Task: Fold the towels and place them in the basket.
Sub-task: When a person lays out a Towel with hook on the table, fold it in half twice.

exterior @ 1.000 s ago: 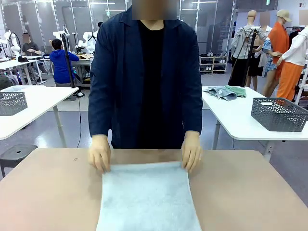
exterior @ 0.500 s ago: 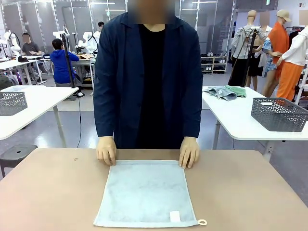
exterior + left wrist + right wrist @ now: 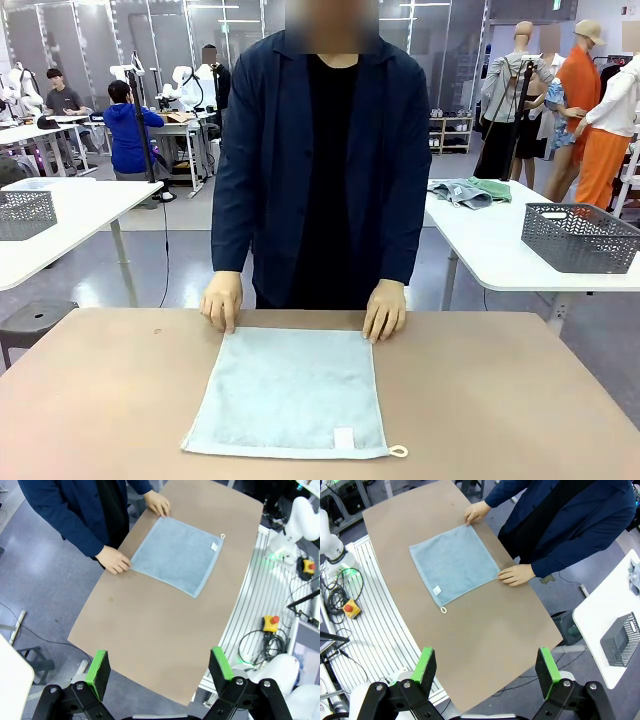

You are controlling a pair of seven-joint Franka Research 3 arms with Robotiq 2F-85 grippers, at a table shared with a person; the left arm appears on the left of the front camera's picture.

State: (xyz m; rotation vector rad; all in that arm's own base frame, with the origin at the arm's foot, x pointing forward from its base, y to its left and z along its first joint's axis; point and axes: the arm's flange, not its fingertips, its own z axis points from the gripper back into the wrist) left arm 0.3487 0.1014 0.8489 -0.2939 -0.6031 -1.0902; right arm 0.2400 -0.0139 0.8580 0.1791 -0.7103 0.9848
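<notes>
One pale blue-grey towel [image 3: 290,392] lies spread flat on the brown table [image 3: 100,400], its white loop [image 3: 398,451] at the near right corner. The person's hands [image 3: 222,300] press its two far corners. From high above, the left wrist view shows the towel [image 3: 175,555] far beyond my left gripper [image 3: 159,655], which is open and holds nothing. My right gripper [image 3: 485,652] is likewise open and bare, well above the towel [image 3: 454,562]. The basket is on a neighbouring white table.
The person stands at the table's far edge. Bare tabletop lies to both sides of the towel. Dark grey lattice baskets [image 3: 580,237] [image 3: 25,213] sit on the neighbouring white tables, and crumpled cloths [image 3: 475,190] lie on the right one.
The person has drawn the towel toward the far side and flattened it, so its near edge and loop have come into view. Both grippers stay open.
</notes>
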